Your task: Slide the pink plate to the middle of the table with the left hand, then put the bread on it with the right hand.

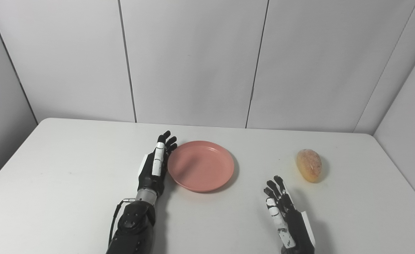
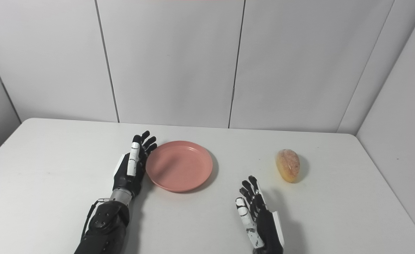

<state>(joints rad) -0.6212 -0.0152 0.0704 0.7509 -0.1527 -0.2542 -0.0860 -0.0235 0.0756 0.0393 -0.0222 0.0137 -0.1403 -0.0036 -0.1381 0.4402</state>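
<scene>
Left hand [image 1: 154, 165] sits open-fingered against your pink plate [image 1: 200, 165], about centered; bread [image 1: 309, 165] untouched, right hand [image 1: 281, 208] open, empty.

A white table [image 1: 70, 169] stands against pale grey wall panels [image 1: 193, 60] divided by thin dark seams.

Left hand [image 1: 155, 165], right hand [image 1: 281, 206] open-fingered

plate [image 1: 200, 165]: pink | bread [image 1: 309, 165]: golden-tan (paler top) | hands: black, white patches | table [image 1: 70, 169]: white
</scene>
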